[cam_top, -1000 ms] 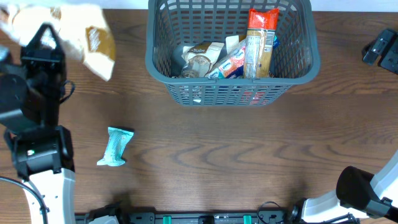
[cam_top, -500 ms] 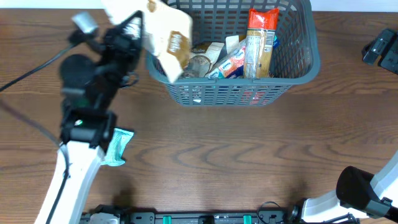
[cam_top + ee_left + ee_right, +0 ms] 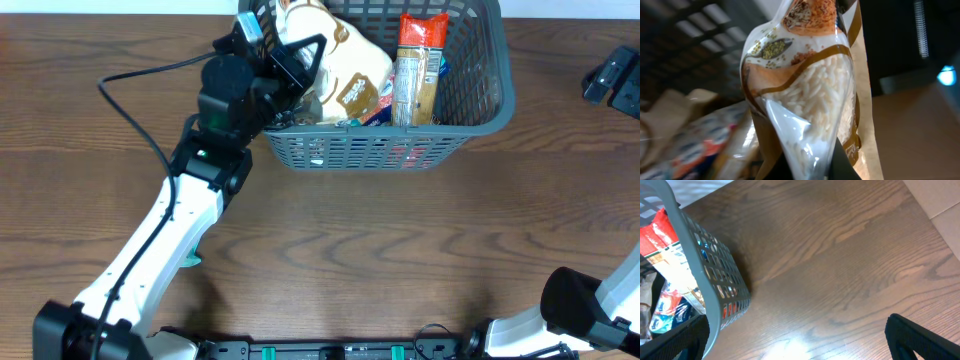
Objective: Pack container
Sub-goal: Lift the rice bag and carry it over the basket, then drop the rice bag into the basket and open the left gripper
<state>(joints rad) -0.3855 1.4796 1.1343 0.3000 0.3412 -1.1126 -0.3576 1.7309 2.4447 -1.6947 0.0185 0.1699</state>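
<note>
The dark grey basket (image 3: pixel 372 150) stands at the table's far middle with several snack packets inside, among them a tall orange packet (image 3: pixel 418 65). My left gripper (image 3: pixel 298 62) is shut on a clear-and-brown bag of rice (image 3: pixel 348 72) and holds it over the basket's left half. In the left wrist view the rice bag (image 3: pixel 810 95) fills the frame, pinched between the fingers (image 3: pixel 810 167), with packets blurred below it. My right gripper (image 3: pixel 797 345) is open and empty, high over bare table right of the basket (image 3: pixel 695 265).
A teal packet (image 3: pixel 188 262) lies on the table at front left, mostly hidden under my left arm. My right gripper shows at the far right edge. The right arm's base (image 3: pixel 590 310) is at the front right corner.
My left arm has swung from the far left to the right with the rice bag, from outside the basket to over its left half. The right arm has not moved.
</note>
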